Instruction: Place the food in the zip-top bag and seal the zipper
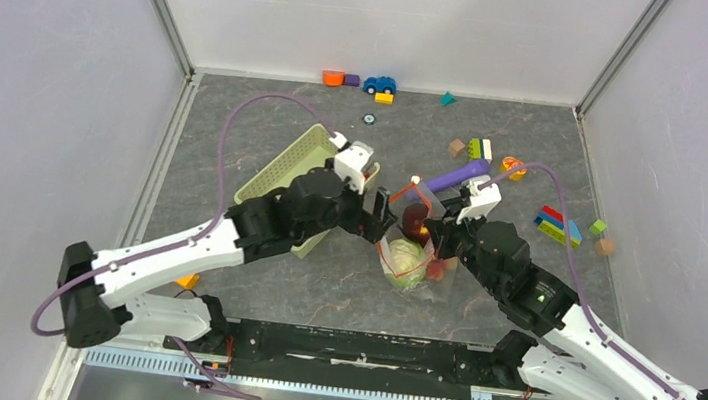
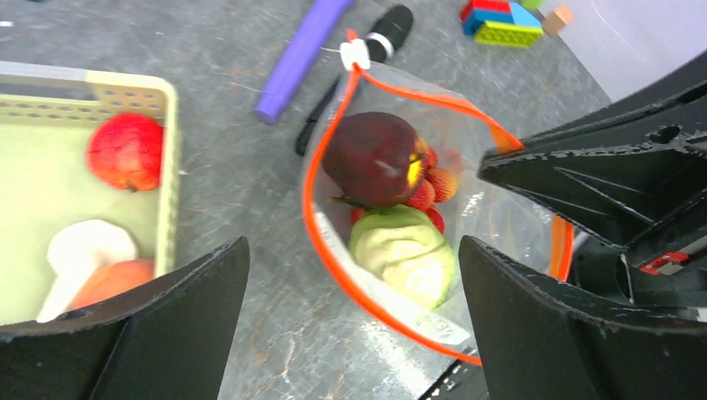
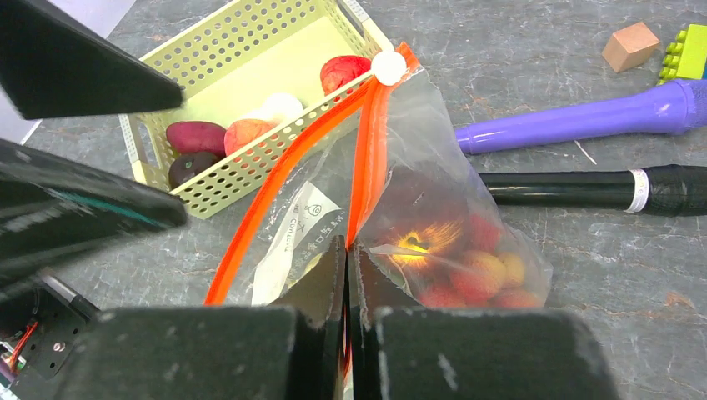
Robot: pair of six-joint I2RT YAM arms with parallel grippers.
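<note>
— Does the light-green slotted plastic basket (image 1: 281, 170) show whole from above?
— No, the left arm (image 1: 257, 224) covers its near right side.
— And the clear crinkly zip-top bag (image 3: 433, 167)?
— Its near edge disappears behind the right gripper's (image 3: 348, 250) closed fingers; the white label's (image 3: 304, 223) print is too small to read.

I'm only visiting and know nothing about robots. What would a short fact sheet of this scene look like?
bag: clear, mouth open
zipper: orange, unsealed
in bag: dark apple, cabbage, red bits
in basket: red piece, white piece, peach piece, purple piece
left gripper: open, empty, over the bag mouth
right gripper: shut on the bag's zipper edge
left to do: move basket food, seal
</note>
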